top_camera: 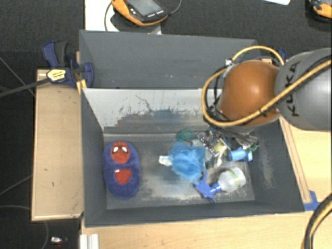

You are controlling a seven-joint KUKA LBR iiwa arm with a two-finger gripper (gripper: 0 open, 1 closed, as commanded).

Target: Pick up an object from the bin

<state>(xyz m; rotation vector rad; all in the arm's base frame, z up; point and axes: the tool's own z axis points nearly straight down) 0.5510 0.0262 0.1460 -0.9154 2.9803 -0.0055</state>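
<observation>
Several small things crowd the right of the bin [93,154]: nearest a white rounded bottle [231,179], then a crumpled blue bag [188,162], well apart from the blue plush slipper [122,170] at left. Just beyond them the gripper [222,145] sits low over this heap, probably to take one; whether it is open or holds anything cannot be told.

A robotics lab: KUKA arm [311,95] over a grey bin [166,61] (orange handheld controller [140,7] nearby).

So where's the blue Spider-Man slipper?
The blue Spider-Man slipper lies on the left side of the bin floor in the camera view, apart from the crumpled blue bag to its right.
</observation>
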